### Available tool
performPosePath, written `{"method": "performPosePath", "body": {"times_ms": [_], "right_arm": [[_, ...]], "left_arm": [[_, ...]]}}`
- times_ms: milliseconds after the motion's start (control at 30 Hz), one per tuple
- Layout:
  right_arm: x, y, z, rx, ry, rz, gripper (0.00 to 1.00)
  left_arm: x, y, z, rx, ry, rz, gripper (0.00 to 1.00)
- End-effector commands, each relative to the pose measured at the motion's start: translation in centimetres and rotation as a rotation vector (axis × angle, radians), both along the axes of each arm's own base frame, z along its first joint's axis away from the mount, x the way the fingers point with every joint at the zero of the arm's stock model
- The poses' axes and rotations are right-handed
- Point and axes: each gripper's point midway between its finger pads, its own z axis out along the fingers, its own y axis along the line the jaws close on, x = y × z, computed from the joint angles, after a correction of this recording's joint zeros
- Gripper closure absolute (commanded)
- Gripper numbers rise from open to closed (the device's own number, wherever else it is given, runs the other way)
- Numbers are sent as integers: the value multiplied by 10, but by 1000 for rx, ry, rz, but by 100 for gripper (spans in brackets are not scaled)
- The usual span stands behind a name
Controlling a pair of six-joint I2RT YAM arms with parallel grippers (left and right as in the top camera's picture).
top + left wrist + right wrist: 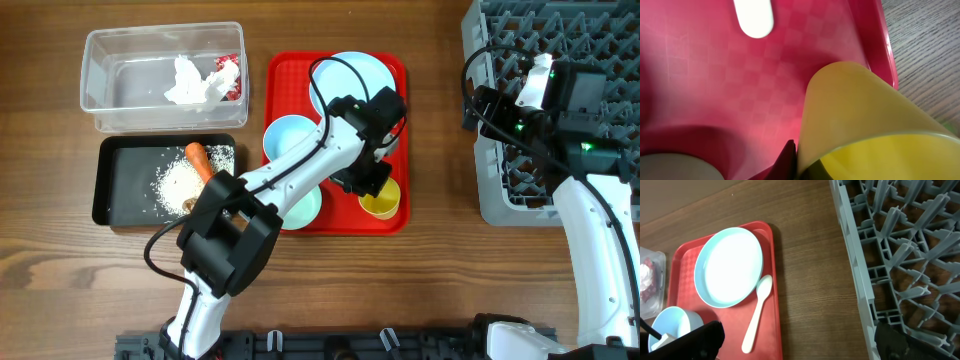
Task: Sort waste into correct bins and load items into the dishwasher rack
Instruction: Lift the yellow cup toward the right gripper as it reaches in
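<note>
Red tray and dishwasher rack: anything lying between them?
Nothing: only bare wooden tabletop separates the red tray from the dishwasher rack, clearest in the right wrist view.

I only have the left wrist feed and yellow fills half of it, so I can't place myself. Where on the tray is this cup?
Observer: The yellow cup stands in the red tray's corner nearest the robot on the rack side, and the left gripper is shut on its rim.
Operator: Is the right arm in my way to the rack?
Observer: The right gripper hangs open over the dishwasher rack's tray-side edge.
Operator: What else is on the tray?
Observer: A light blue plate, a white spoon, a pale blue bowl and a mint bowl.
</note>
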Motion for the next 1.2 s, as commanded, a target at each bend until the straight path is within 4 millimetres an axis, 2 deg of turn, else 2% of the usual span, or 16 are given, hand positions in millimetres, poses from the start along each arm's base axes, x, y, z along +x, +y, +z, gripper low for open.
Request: {"method": "performPosePath", "body": {"times_ms": [0,100,200,300,433,533,633,767,867,1000,1167], "right_arm": [[4,2,6,5,-13,19,0],[4,8,7,30,-20,44,0],[6,19,13,73,-44,94,0],[7,48,28,166,-114,258,0],[2,86,60,292,-247,493,0],[-2,101,80,345,-330,609,0],[-8,116,98,415,-404,729,0],[-21,133,116,518,-499,936,0],[-25,139,113,579,-518,1033,0],[-41,148,110,698,-561,1221,1],[-41,154,104,717,-559,1252,1]], "left_arm": [[18,16,21,-21,-12,90,96],[42,32,59,-90,-55,164,96],[64,42,109,-273,-79,238,96],[80,47,160,-552,-54,269,96],[83,51,199,-845,-3,166,96],[82,60,220,-991,-6,87,96],[81,67,236,-1096,-35,14,96],[80,68,241,-1137,-67,-36,96],[81,67,243,-1150,-87,-57,96],[82,64,255,-1212,-117,-107,96],[81,51,249,-1217,-110,-140,96]]}}
